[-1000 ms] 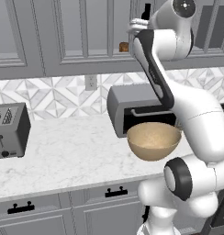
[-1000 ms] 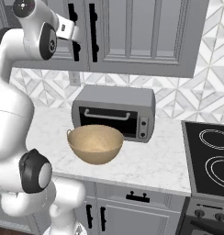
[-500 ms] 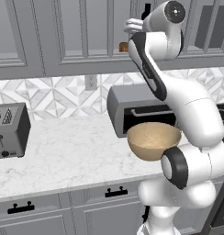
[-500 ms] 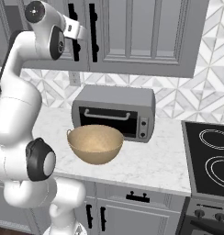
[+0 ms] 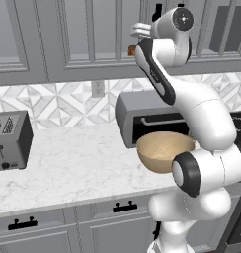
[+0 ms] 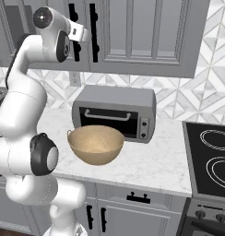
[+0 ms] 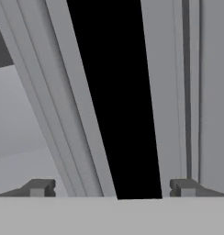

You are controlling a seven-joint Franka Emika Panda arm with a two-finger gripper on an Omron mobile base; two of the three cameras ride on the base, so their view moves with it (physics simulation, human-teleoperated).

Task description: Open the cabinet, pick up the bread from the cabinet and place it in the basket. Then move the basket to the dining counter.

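Observation:
The grey cabinet (image 5: 83,34) (image 6: 142,32) hangs above the counter with its glass-paned doors closed. My gripper (image 5: 141,30) (image 6: 85,35) (image 7: 111,188) is raised to the cabinet's door and stands open. One long black bar handle (image 7: 116,101) (image 6: 93,32) runs between my fingertips (image 7: 38,188), which are spread wide on either side of it. The small brown bread (image 5: 132,50) shows just left of my hand, behind the cabinet's glass. The tan basket (image 5: 164,150) (image 6: 96,144) sits on the counter in front of the toaster oven (image 6: 114,113).
A dark toaster (image 5: 11,141) stands at the counter's left end. A black stove top (image 6: 211,152) lies to the right. Grey lower drawers (image 5: 68,225) with short black handles run below the marble counter (image 5: 78,168).
My hand has moved in toward the cabinet door, and the black handle now lies between the open fingertips. The basket and bread have not moved.

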